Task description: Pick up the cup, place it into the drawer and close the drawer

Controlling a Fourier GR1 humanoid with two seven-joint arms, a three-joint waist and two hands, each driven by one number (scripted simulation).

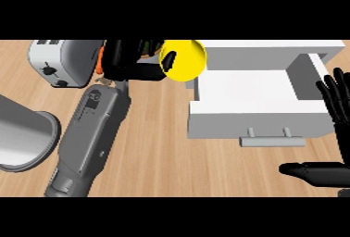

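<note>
1. Holding the cup (184, 59): left hand (133, 60), black, is curled round the yellow cup at the upper middle of the head view; the thumb shows as a dark shape across the cup's yellow face. The cup sits tilted in the grasp, off the counter (157, 139).
2. Cup position: just at the upper left corner of the open drawer (249, 99), its right edge overlapping the drawer's left wall in this view. Cannot tell whether it touches the wall.
3. Drawer: white, pulled out toward the viewer, interior bare white, grey handle (272, 137) on the front face. A white cabinet body (273, 48) lies behind it along the upper edge.
4. Left forearm (92, 134): grey, runs from the lower left edge diagonally up to the hand, crossing the wood counter.
5. Right hand (336, 104): at the right edge, beside the drawer's right wall, fingers straight and pointing up, spread wide, holding nothing. Thumb extends leftward low in the view, below the drawer front.
6. Surroundings: a silver toaster (58, 62) stands at upper left, just left of the left hand. A small orange item (100, 65) shows between toaster and hand; mostly hidden, cannot identify it.
7. A grey metal pot (24, 134) lies at the left edge, next to the forearm.
8. Obstruction: the drawer's left wall stands between the cup and the drawer's interior.
</note>
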